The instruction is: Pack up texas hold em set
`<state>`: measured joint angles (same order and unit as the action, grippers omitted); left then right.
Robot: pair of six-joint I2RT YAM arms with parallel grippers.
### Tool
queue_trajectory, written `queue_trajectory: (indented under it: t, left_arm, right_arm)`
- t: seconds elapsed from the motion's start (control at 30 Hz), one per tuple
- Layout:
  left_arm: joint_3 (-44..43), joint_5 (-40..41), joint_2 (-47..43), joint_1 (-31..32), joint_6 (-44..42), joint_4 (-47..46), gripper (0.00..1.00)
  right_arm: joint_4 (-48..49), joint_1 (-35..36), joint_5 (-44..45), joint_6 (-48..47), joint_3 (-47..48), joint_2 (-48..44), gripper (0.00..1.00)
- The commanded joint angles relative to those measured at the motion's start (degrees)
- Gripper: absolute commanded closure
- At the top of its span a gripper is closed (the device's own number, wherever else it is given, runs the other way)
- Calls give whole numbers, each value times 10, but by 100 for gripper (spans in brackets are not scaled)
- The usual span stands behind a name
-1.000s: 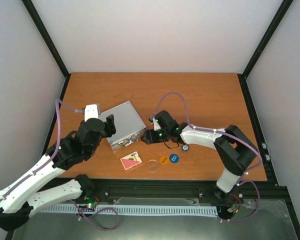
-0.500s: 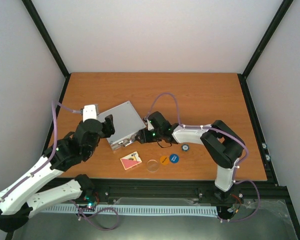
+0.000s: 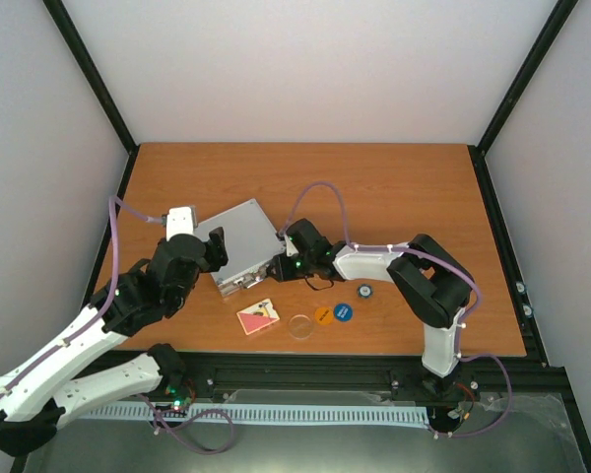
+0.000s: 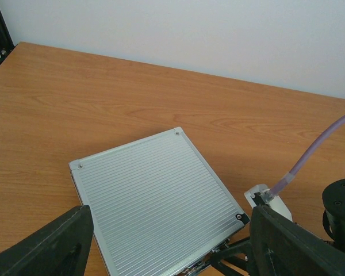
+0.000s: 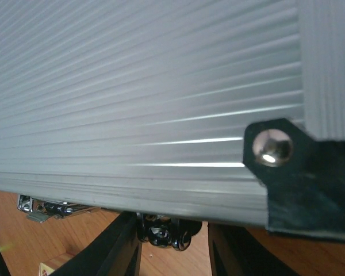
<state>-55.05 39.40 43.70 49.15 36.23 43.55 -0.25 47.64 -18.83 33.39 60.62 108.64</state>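
The left gripper (image 4: 171,211) hangs wide open just left of the case (image 3: 238,236), holding nothing. The case lies flat and shut, lid up. At the case's front right corner, the right gripper (image 3: 277,268) sets its fingers either side of a latch (image 5: 164,237). The gap looks narrow, but whether they pinch it cannot be told. The step in hand looks to be unlatching. It would go best if the fingers catch the latch tab alone and lift it off the case front, while the left gripper braces the case's left side against sliding. In front of the case lie the deck (image 3: 257,316), clear disc (image 3: 301,326), orange disc (image 3: 322,315), blue disc (image 3: 343,312) and chip (image 3: 364,292) — the case should not be dragged over them.
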Motion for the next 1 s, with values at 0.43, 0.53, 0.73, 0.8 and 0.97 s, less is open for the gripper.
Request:
queue_trajectory:
  t: [0.43, 0.53, 0.73, 0.8, 0.97]
  left_arm:
    - [-6, 2, -19, 4, 0, 19, 23]
    - [-3, 4, -24, 4, 2, 20, 23]
    - [7, 3, -28, 4, 9, 19, 23]
    - [10, 1, -31, 4, 10, 19, 23]
    - [17, 0, -40, 4, 12, 20, 23]
  right_arm:
    - [-26, 8, 28, -17, 13, -54, 97]
    - [-56, 10, 39, -31, 27, -71, 97]
    - [-128, 11, 45, -62, 68, -71, 97]
    - [-156, 12, 51, -73, 85, -66, 96]
    - [-220, 13, 58, -95, 129, -49, 95]
